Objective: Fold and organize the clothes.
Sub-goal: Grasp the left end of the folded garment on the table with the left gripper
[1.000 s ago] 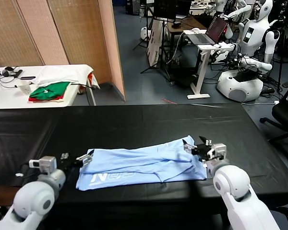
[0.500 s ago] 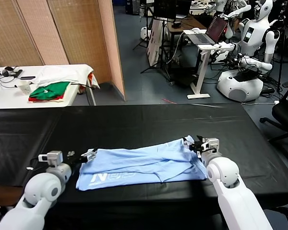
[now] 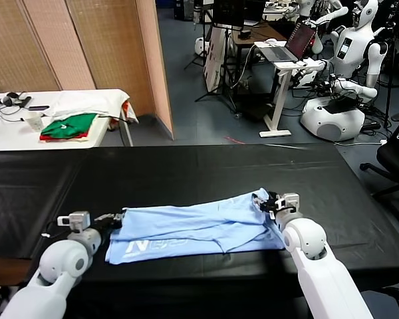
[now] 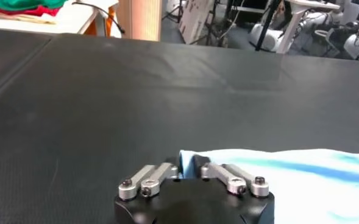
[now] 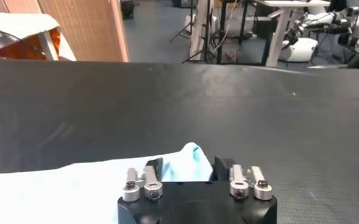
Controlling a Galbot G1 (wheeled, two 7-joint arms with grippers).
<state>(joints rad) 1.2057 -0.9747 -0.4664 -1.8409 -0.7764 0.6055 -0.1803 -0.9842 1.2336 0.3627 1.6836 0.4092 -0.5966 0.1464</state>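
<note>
Black desk (image 3: 186,173) carried the T-shirt (image 3: 193,229) between both arms. Left gripper (image 3: 117,218) and right gripper (image 3: 263,203), apart a second ago, were closing on its opposite ends, so folding could begin.

Even, bright indoor light; soft sheen on the black surface (image 3: 186,173); wrist views blur near the lens.

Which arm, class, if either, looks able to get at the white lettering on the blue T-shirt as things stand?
Probably the left. The left claw, closing on the far-left corner of the T-shirt, sits just beside the white lettering, with nothing between them. The right claw is closing on the far end, so it would have to cross the whole shirt.
</note>
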